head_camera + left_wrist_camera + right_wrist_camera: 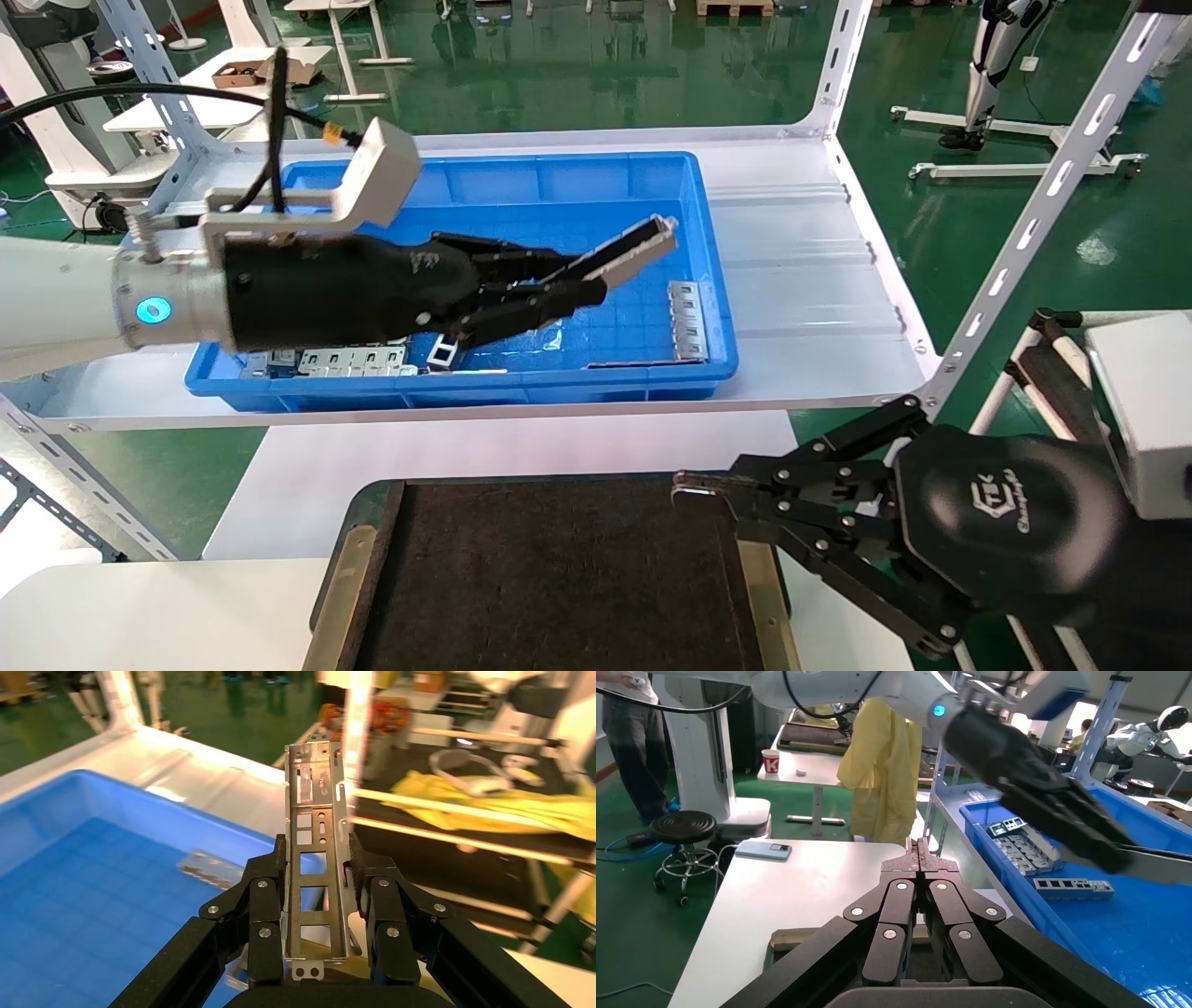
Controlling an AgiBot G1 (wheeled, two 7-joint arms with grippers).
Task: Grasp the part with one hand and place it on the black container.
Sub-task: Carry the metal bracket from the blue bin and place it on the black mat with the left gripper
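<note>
The blue bin (689,280) lies on the shelf (801,280), under the left claw (568,280). The black tray (559,578) is nearer to the robot, and the right claw (694,489) hangs at its corner, fingers pressed together and empty. The left claw is closed on the metal bar (316,853), which sticks out past the fingertips, lifted above the bin floor.

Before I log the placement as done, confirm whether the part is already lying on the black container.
No: the left gripper holds the part in the air above the blue bin, and the black container lies bare.
</note>
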